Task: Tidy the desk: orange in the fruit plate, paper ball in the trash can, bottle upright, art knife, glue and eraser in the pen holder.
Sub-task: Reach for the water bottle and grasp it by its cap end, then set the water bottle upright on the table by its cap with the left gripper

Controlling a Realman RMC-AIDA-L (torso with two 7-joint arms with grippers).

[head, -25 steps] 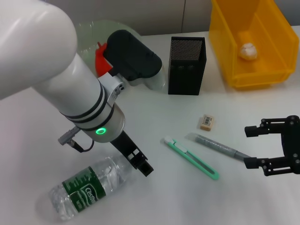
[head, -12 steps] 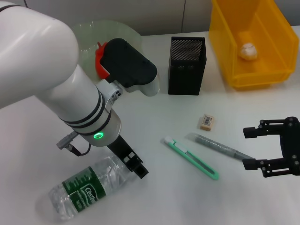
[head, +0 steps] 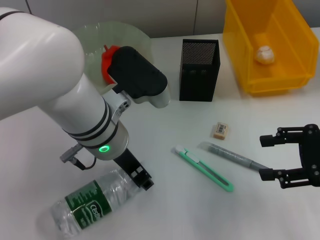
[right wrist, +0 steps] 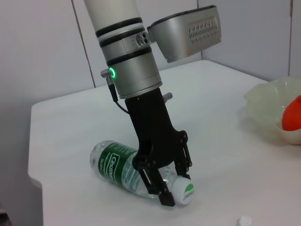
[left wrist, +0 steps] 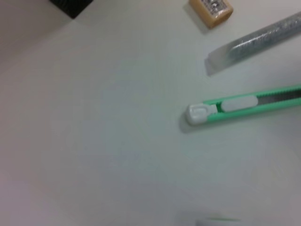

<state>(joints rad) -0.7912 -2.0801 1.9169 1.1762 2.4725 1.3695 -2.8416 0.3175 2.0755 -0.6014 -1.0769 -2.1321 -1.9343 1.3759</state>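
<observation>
Since the bottle (head: pixel 92 205) lies on its side at the near left of the table (head: pixel 165 135), with its long axis running from its base at the near left up toward the capped neck on the right, the coming move turns on how the left gripper (head: pixel 142 179) meets that neck. From the right wrist view the left gripper's fingers (right wrist: pixel 164 195) are spread and straddle the neck just behind the white cap (right wrist: pixel 186 192); whether the pads already press on it I cannot tell. The left arm is plainly the nearer one for standing the bottle up, and I judge the grip must close across the neck, at right angles to the long axis. Further right the green art knife (head: pixel 204 168), the grey glue stick (head: pixel 232 157) and the eraser (head: pixel 220 130) lie loose in front of the black pen holder (head: pixel 199 70). At the far right the right gripper (head: pixel 292 162) hovers just beyond the glue stick's tip, jaws wide and empty.
</observation>
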